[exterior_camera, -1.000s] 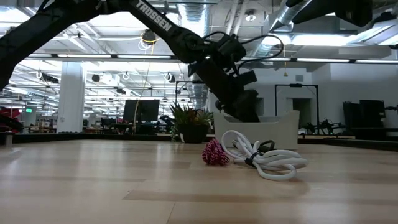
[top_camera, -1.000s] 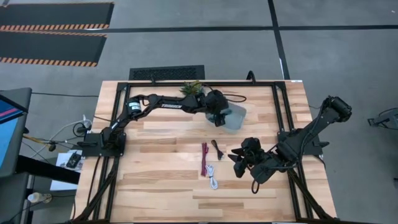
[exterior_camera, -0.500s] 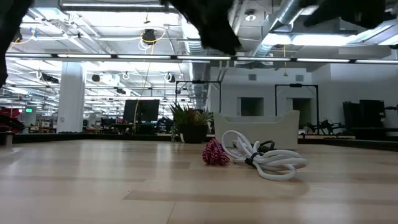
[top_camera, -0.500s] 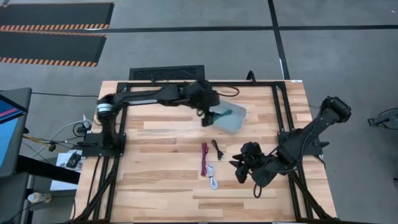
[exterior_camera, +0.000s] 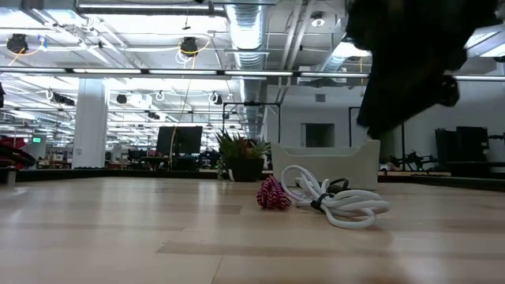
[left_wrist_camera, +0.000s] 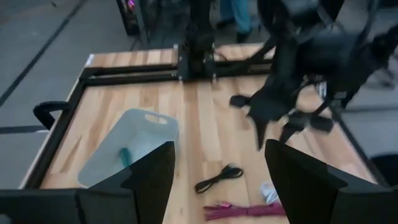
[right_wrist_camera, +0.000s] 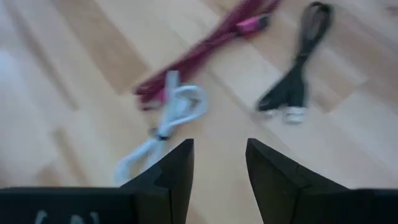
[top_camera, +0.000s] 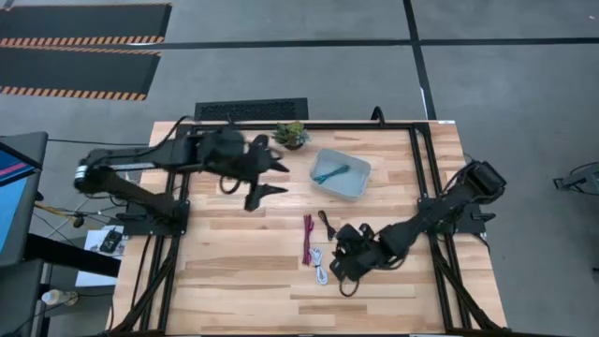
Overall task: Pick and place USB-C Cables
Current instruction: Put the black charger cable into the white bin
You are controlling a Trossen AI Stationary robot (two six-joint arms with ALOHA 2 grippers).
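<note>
Three cables lie on the wood in the middle of the table: the maroon-red cable (top_camera: 307, 240) (right_wrist_camera: 205, 53), the black cable (top_camera: 326, 225) (right_wrist_camera: 295, 81) and the white cable (top_camera: 320, 266) (right_wrist_camera: 168, 121). The teal cable (top_camera: 331, 173) (left_wrist_camera: 124, 155) lies inside the pale bin (top_camera: 356, 183). My right gripper (top_camera: 335, 270) (right_wrist_camera: 219, 143) is open, just right of the white cable and above it. My left gripper (top_camera: 279, 178) (left_wrist_camera: 219, 146) is open over bare wood, left of the bin. In the low view the white cable (exterior_camera: 331, 199) and the maroon-red cable (exterior_camera: 273, 193) lie in front of the bin (exterior_camera: 327, 162).
A small potted plant (top_camera: 290, 134) stands at the far edge, between my left gripper and the bin. A dark metal frame (top_camera: 412, 168) runs along the far and side edges. Bare wood lies along the near edge and on the left half.
My left gripper has drawn back from over the bin toward the table's left, and the teal cable now shows lying in the bin. My right gripper has moved left and toward the near edge, coming down toward the white cable. The three cables on the wood have not moved.
</note>
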